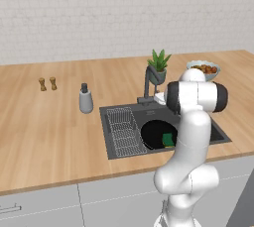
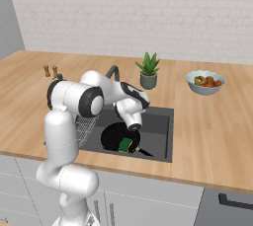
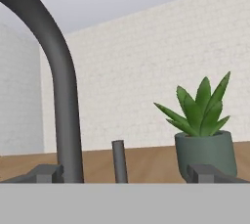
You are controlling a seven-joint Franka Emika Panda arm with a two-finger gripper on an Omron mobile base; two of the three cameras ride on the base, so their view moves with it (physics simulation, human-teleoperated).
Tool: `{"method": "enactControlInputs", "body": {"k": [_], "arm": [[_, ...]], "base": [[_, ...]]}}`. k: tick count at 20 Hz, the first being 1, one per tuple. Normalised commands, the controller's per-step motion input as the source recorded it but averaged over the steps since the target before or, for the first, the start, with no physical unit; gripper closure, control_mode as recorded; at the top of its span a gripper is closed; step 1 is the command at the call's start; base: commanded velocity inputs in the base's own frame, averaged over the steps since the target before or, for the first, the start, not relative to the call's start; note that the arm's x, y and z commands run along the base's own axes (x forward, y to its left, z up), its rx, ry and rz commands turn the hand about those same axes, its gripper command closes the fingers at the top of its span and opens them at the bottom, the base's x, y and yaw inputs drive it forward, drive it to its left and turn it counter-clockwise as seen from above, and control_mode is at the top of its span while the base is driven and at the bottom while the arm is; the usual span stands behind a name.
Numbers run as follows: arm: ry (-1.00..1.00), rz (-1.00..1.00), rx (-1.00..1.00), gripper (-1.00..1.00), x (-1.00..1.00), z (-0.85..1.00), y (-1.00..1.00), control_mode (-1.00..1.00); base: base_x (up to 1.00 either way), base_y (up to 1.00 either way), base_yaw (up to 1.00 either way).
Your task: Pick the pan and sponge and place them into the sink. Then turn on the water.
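Hand view: gripper (image 3: 124,173) stood wide apart, empty, facing faucet (image 3: 58,81); base views: pan (image 2: 118,137) and sponge (image 2: 125,144) lay in sink (image 2: 160,136).

A pale brick wall (image 1: 124,13) runs behind a long wooden counter (image 1: 44,132). Below the counter's front edge, at six o'clock, sit light grey cabinet fronts (image 1: 114,201). In the right base view a grey side wall (image 2: 9,22) stands at ten o'clock. The light is soft and even, with faint shadows.
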Motion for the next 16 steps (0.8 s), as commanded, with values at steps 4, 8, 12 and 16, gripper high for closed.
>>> {"method": "enactControlInputs", "body": {"k": [4,8,12,16], "arm": [[0.00,0.02,0.00,-1.00,0.03,0.00,0.00,-1.00],[0.00,0.02,0.00,-1.00,0.06,0.00,0.00,-1.00],[0.00,0.01,0.00,-1.00,0.12,0.00,0.00,-1.00],[0.00,0.00,0.00,-1.00,0.15,-0.05,0.00,-1.00]], "base": [[0.00,0.00,0.00],[0.00,0.00,0.00],[0.00,0.00,0.00],[0.00,0.00,0.00]]}}
